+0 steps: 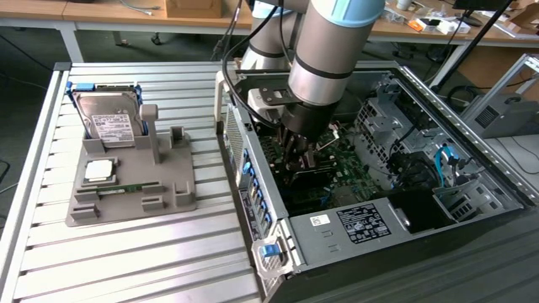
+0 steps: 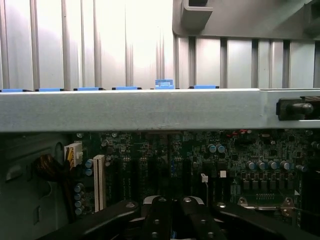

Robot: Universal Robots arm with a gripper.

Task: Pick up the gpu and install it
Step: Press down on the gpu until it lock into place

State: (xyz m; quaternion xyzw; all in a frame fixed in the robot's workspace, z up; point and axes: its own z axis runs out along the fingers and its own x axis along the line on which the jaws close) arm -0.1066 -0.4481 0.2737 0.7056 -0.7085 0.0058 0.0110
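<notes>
Inside the open computer case [image 1: 471, 132], which lies on its side along the table's [image 1: 126, 252] edge at the exterior view's right, the arm reaches straight down. Its gripper [image 1: 296, 151] hangs low over the green motherboard [image 1: 345, 170], near the case wall that faces the table's middle. The fingers look pressed together. I cannot pick out the gpu here: anything under the fingers merges with the dark board, so I cannot tell whether it is already seated, only that it is not pinched. Toward the table's edge at the exterior view's left sits a grey fixture [image 1: 168, 202]. It carries a hard drive [image 1: 110, 123] standing tilted, a processor chip [image 1: 100, 169] and a green memory stick [image 1: 122, 188] lying flat.

From the wrist view, the gripper [image 2: 172, 215] shows two black fingers closed against each other just above the motherboard [image 2: 200, 160]. A white slot [image 2: 98, 182] stands well to one side. The grey case wall [image 2: 150, 110] crosses beyond, with blue tabs [image 2: 164, 84] along its rim.
</notes>
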